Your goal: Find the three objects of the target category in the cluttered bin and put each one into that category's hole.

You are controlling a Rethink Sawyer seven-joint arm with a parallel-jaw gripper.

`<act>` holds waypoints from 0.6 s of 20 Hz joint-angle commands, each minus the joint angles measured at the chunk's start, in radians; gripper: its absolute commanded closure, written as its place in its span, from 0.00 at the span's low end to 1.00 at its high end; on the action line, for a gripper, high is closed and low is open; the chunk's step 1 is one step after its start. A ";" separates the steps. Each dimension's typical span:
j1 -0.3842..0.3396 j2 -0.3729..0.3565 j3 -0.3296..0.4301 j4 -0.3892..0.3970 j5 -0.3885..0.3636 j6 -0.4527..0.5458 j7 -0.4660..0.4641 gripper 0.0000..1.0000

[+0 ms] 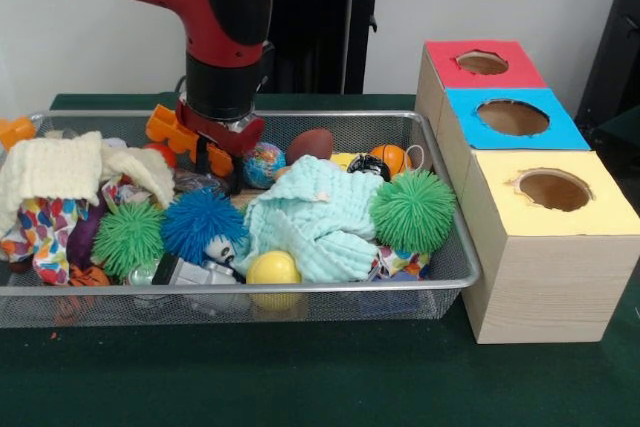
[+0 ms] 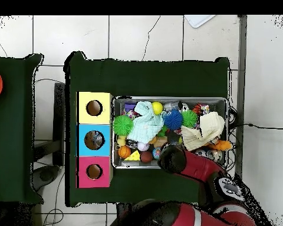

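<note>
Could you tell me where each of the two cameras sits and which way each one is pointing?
Front view: sits across the table, higher than the wire bin, facing the robot; the red and black arm descends to the gripper among the toys.
Overhead view: sits above, looking straight down on the bin and three-hole box; the arm enters from the bottom edge.
Shared: bin, box, the mint cloth, turned half round between views.
</note>
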 commanded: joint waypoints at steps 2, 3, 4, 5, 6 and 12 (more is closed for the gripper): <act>0.016 0.072 -0.064 -0.133 -0.056 0.004 0.041 0.00; 0.017 0.073 -0.064 -0.139 -0.056 0.004 0.039 0.00; 0.008 0.073 -0.059 -0.140 -0.061 0.009 0.031 1.00; 0.007 0.074 -0.061 -0.142 -0.062 0.005 0.031 1.00; 0.006 0.075 -0.063 -0.143 -0.064 0.002 0.030 1.00; 0.008 0.079 -0.076 -0.160 -0.071 0.011 0.034 1.00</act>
